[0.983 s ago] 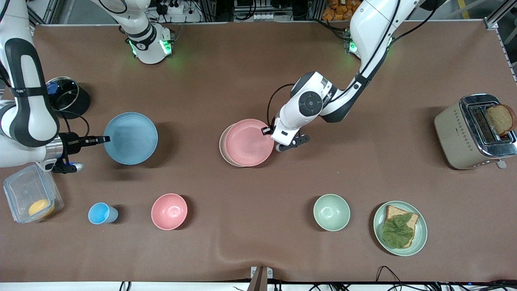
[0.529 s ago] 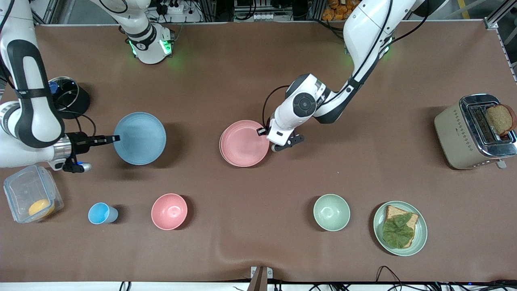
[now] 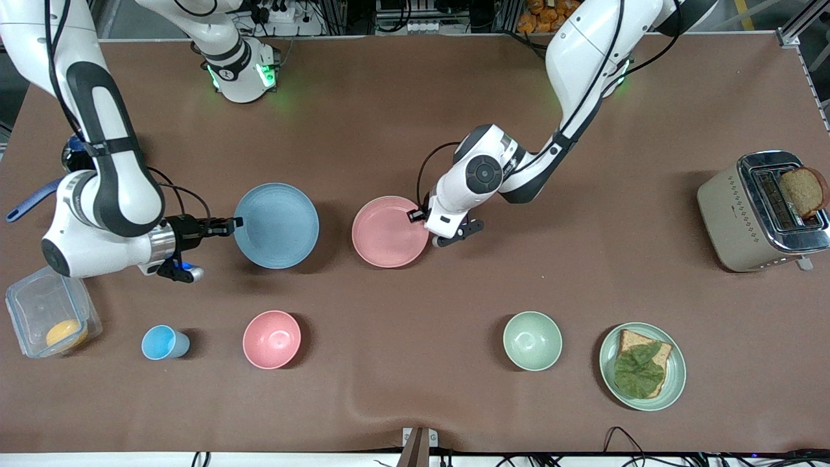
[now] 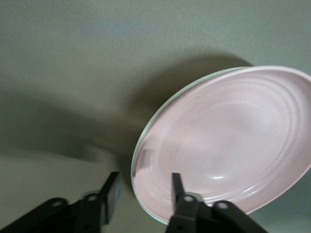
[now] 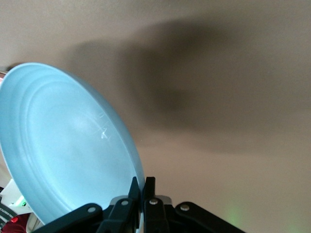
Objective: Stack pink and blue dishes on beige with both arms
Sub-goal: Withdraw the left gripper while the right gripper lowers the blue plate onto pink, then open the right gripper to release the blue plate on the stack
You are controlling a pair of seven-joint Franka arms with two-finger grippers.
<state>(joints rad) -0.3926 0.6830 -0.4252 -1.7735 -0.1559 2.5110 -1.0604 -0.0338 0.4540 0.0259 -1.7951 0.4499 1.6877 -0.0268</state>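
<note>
toaster [image 3: 758, 214], pink bowl [image 3: 272, 339], blue cup [image 3: 163, 342]

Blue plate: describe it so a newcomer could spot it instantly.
Start at the table's middle, where the pink plate sits at the left gripper. The blue plate is beside it, toward the right arm's end, its rim pinched by the right gripper. It is flat and wide, unlike the small blue cup.

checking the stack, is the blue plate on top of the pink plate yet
No, the blue plate hangs in the right gripper beside the pink plate.
</note>
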